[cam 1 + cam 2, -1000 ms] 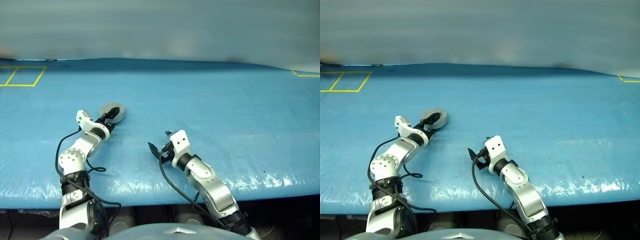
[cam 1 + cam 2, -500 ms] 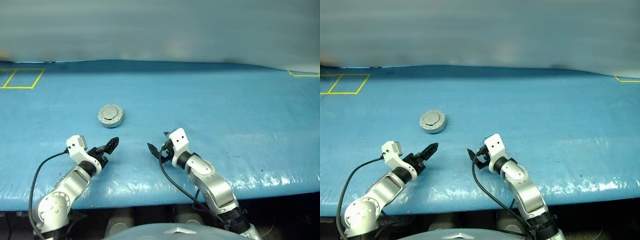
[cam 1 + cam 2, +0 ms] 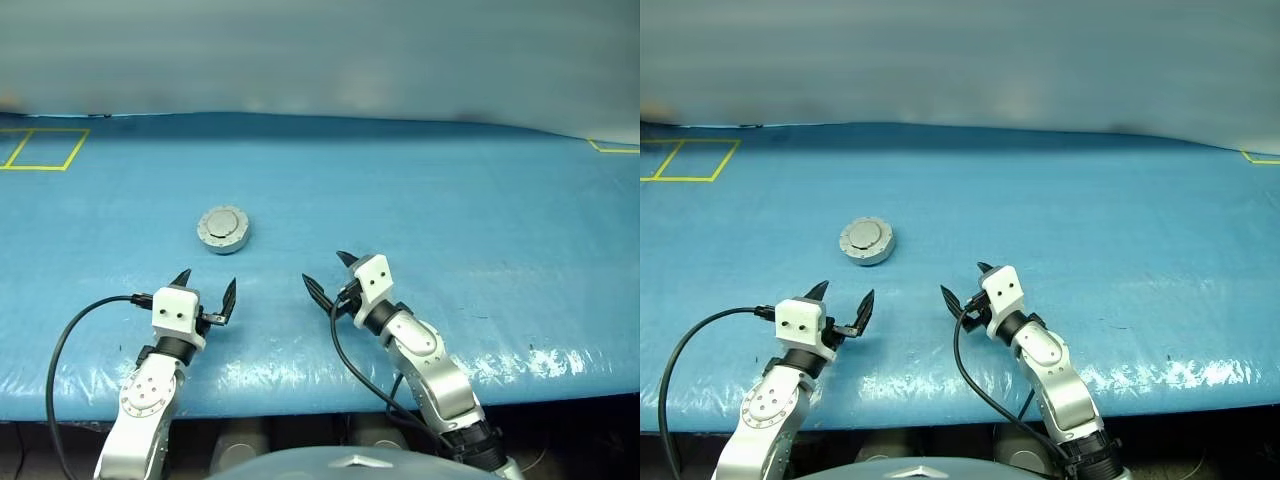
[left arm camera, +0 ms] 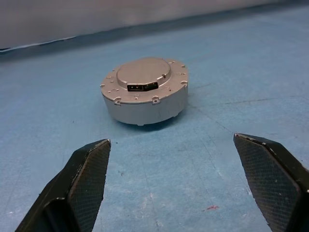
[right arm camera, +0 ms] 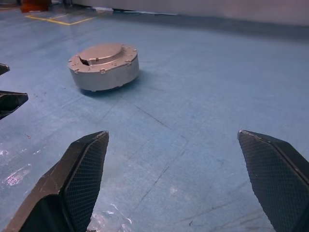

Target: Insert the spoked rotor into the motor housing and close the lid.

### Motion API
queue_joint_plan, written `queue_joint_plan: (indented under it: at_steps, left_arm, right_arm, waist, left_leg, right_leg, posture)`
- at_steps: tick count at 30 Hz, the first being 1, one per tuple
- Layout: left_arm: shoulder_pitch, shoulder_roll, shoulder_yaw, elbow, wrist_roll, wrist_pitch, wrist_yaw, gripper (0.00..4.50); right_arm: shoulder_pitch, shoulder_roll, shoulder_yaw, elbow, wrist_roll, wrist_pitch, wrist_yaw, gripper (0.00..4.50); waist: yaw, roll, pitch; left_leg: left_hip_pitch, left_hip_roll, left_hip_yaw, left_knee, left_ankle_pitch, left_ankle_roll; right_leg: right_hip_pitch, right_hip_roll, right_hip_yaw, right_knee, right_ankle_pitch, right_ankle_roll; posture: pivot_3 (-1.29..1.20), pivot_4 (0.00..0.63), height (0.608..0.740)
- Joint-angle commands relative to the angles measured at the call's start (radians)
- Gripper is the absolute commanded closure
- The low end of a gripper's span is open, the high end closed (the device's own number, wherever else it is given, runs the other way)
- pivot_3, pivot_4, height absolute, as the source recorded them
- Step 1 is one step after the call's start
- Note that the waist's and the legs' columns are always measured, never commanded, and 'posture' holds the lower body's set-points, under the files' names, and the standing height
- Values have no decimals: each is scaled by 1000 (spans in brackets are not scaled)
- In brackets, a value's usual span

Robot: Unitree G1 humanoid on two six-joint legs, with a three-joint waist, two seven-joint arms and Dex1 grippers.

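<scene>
Lid (image 4: 143,72) closed on housing (image 4: 145,104); rotor hidden.

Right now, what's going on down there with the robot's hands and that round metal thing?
Left gripper open, empty. Right gripper open, empty. Motor housing on blue table, lid shut, untouched. Nothing in the way.

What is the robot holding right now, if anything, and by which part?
Nothing. The left tool and the right tool are both open and empty above the blue table, short of the closed motor housing, lid on top.
</scene>
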Motion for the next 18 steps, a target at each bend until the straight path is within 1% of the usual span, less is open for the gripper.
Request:
queue_joint_plan:
  at_steps: [1, 9, 12, 18]
  left_arm:
    - [-17, -16, 13, -1, 9, -35, -12, 31]
    - [-47, -39, 5, 18, -21, -32, -72, 31]
    - [-50, -45, 8, 21, -26, -22, -92, 31]
    - [-46, -45, 18, 27, -21, -15, -102, 31]
  right_arm:
    - [-1, 8, -5, -3, -20, -48, -13, 0]
    - [11, 25, -8, 10, -48, -87, -41, 0]
    - [12, 25, -8, 13, -49, -93, -39, 0]
    - [10, 22, -9, 16, -47, -95, -30, 0]
  waist:
    - [0, 0, 0]
    - [0, 0, 0]
    - [0, 0, 0]
    - [0, 0, 0]
  left_leg:
    - [0, 0, 0, 1, 0, 0]
    - [0, 0, 1, 2, 0, 0]
    - [0, 0, 1, 2, 0, 0]
    - [0, 0, 1, 2, 0, 0]
  right_leg:
    - [0, 0, 0, 0, 0, 0]
    - [0, 1, 0, 0, 1, 1]
    - [1, 1, 0, 1, 3, 5]
    - [0, 2, 0, 1, 3, 5]
  posture:
    - [0, 150, 740]
    - [0, 150, 740]
    - [0, 150, 740]
    - [0, 150, 740]
